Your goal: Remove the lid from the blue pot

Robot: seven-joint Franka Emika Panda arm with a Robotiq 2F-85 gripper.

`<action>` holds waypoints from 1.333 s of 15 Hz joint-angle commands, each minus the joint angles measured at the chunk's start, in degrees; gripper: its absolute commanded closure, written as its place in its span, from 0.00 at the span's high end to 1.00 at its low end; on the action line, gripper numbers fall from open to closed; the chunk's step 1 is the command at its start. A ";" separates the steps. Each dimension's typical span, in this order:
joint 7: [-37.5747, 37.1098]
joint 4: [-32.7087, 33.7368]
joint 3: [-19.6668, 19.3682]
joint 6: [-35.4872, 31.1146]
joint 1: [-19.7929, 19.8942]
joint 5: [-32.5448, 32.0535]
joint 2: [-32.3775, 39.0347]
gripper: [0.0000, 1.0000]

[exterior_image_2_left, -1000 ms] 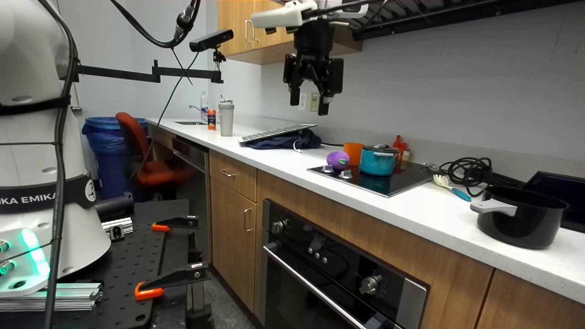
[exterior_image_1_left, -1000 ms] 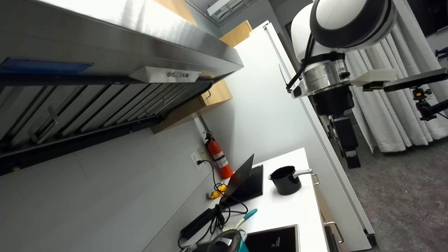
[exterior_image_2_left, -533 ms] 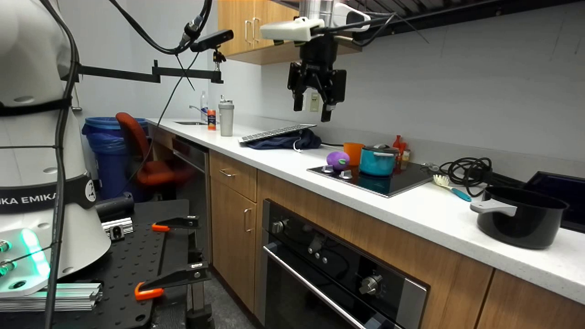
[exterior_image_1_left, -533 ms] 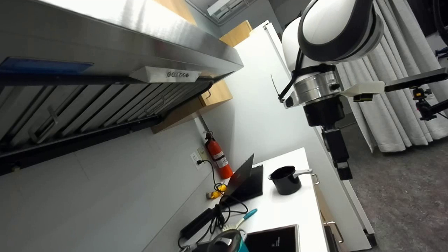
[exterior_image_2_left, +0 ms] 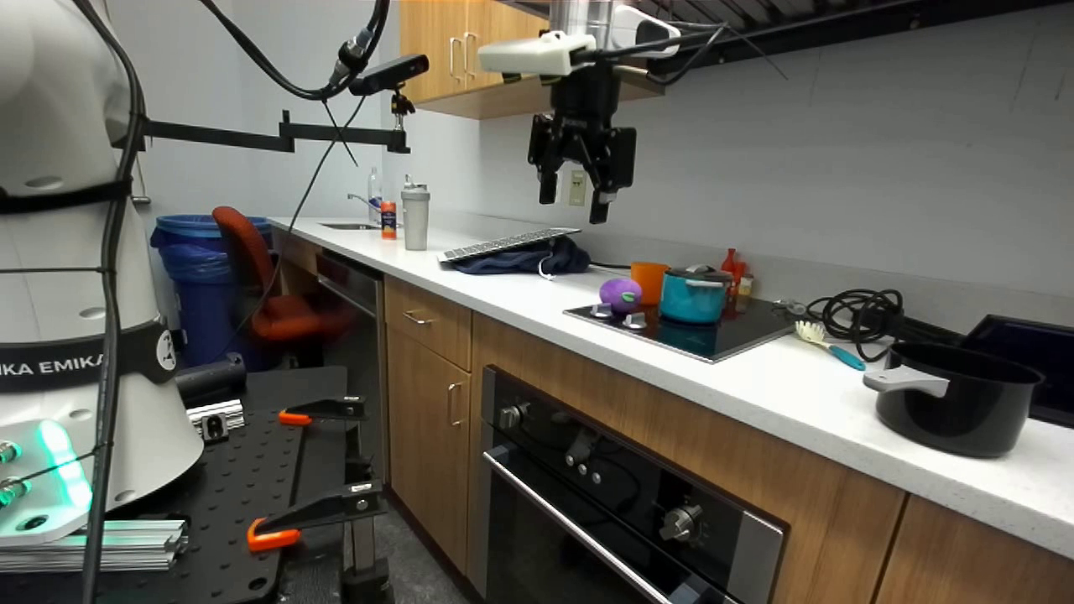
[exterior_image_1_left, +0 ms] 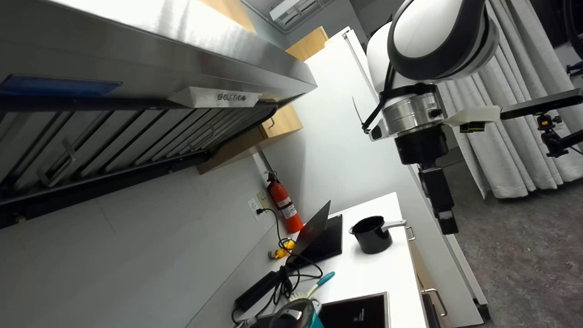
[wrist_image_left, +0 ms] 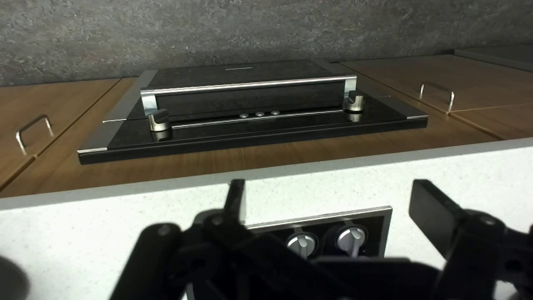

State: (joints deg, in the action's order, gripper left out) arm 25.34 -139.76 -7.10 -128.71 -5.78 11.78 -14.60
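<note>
Gripper (exterior_image_2_left: 573, 201), spread and empty, well apart from the blue pot (exterior_image_2_left: 692, 302) on the cooktop (exterior_image_2_left: 748, 330). The lid (exterior_image_2_left: 711, 274), seated on the pot, is probably rigid, smooth, breakable glass of modest weight, best pinched at its central knob (exterior_image_1_left: 290, 314).

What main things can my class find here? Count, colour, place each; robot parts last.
Counter: one, white, along the wall
Oven: one, black, under the counter
Stovetop: one, black, in the counter
Pot: one, blue, on the stovetop
Lid: one, dark, on the pot
Cup: one, orange, beside the pot
Round thing: one, purple, near the cup
Saucepan: one, black, on the counter
Brush: one, blue-handled, on the counter
Laptop: one, black, near the saucepan
Keyboard: one, grey, on dark cloth
Fire extinguisher: one, red, by the wall
Chair: one, red, by the blue bin
Arm: one, white, on a black table
Gripper: one, black, open above counter level
</note>
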 commanded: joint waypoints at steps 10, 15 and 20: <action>0.16 0.09 0.93 0.17 0.95 0.26 0.03 1.00; 0.16 0.09 0.93 0.17 0.95 0.26 0.03 1.00; 4.65 1.20 0.82 -5.09 0.14 1.31 3.26 1.00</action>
State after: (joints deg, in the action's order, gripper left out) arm 26.47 -139.82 -6.94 -129.81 -5.71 11.78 -13.99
